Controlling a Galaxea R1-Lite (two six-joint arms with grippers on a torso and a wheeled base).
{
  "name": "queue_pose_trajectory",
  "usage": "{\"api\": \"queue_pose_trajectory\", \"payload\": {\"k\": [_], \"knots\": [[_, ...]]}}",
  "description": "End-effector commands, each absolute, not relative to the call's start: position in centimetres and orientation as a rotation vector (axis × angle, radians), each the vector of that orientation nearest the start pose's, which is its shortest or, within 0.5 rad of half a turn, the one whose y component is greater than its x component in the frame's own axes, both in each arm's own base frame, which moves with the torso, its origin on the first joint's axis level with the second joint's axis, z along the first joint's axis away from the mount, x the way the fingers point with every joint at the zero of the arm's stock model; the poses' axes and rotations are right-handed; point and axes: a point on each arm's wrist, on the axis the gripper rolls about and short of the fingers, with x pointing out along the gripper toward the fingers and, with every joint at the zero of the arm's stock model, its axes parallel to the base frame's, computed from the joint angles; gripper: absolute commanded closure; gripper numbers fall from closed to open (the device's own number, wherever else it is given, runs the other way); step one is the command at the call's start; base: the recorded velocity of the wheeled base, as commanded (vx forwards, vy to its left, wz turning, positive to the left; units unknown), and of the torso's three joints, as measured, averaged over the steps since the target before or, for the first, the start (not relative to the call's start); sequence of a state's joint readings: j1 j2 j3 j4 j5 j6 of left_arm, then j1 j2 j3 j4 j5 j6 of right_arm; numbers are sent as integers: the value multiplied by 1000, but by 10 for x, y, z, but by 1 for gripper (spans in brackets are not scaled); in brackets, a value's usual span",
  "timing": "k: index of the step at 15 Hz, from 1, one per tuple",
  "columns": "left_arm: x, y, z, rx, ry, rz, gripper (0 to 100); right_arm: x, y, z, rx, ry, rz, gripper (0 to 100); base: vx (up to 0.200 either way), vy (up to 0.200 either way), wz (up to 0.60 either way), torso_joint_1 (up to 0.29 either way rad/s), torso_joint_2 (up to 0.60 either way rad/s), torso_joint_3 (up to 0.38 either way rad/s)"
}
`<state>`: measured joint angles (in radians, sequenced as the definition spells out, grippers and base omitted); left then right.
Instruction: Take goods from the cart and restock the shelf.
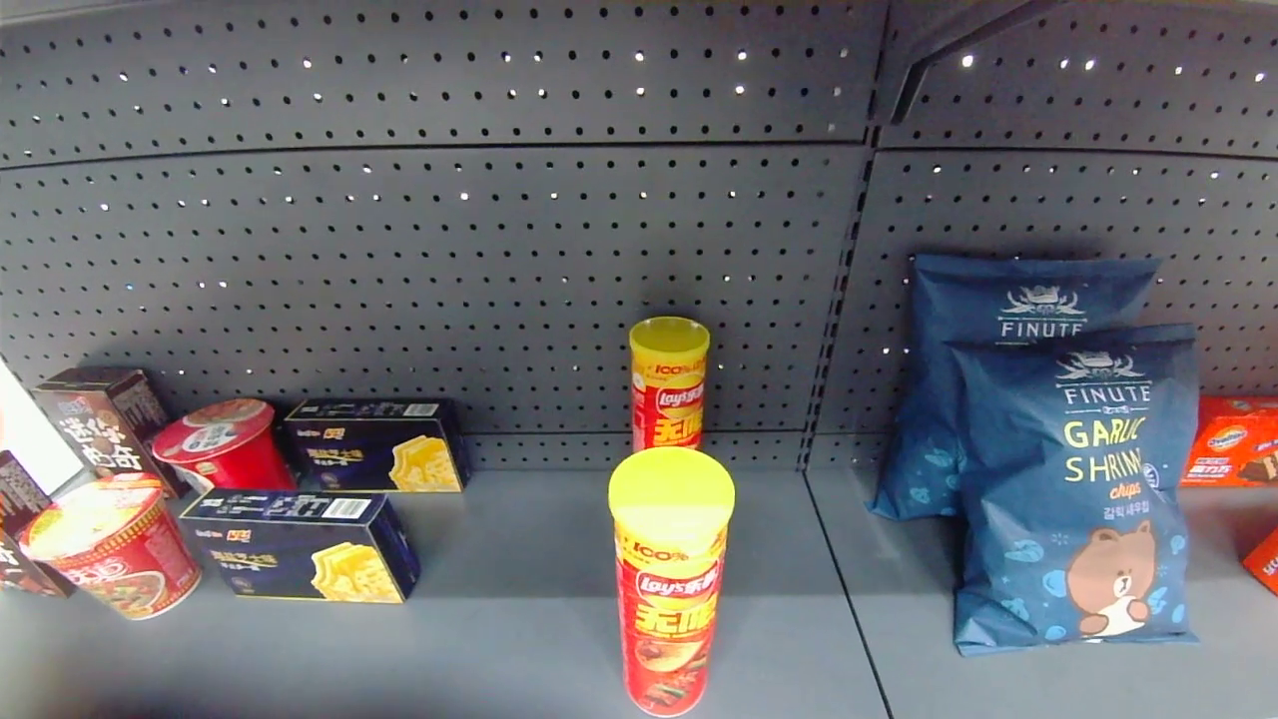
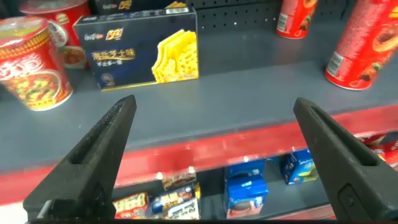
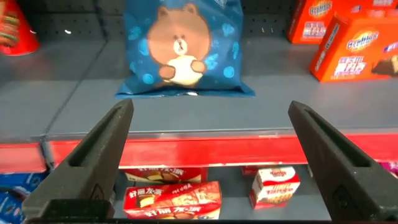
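Left gripper point(image 2: 214, 102): jaws wide, nothing between them. It sits off the front edge of the shelf point(image 1: 519, 609), left of the front chip can point(image 1: 671, 579), facing the front dark blue box point(image 1: 300, 544).

Right gripper point(image 3: 211, 106): jaws wide, empty. Off the same edge, right of that can, facing the front shrimp chips bag point(image 1: 1073, 489).

Front chip can is upright near the shelf's front edge. Rear chip can point(image 1: 668, 384) is upright straight behind it at the pegboard point(image 1: 449, 250), and the two stand apart.

Left of the can:
- rear dark blue box point(image 1: 377, 444) behind the front one
- front cup noodle point(image 1: 110, 544) and rear cup noodle point(image 1: 222, 444) further left

Right of the can:
- front bag leans on and overlaps the rear bag point(image 1: 998, 310)
- orange boxes point(image 1: 1233, 439) beyond the bags

Below the can's level: red edge strip point(image 2: 205, 152), and small packs point(image 3: 171, 199) on a lower tier.
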<state>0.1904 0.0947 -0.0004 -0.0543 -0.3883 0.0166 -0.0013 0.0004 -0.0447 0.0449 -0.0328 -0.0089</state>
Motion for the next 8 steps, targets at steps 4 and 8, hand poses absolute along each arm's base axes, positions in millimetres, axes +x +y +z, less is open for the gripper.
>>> {"api": "queue_pose_trajectory", "payload": {"k": [4,8], "knots": [[-15,-12,83,8,39,-201,0,-26,-1,83,-9,3,-34,0,0,0,0,0,0,0],[-15,-12,83,-7,40,-216,0,-26,-1,83,-9,2,-34,0,0,100,0,-1,1,-1]]}}
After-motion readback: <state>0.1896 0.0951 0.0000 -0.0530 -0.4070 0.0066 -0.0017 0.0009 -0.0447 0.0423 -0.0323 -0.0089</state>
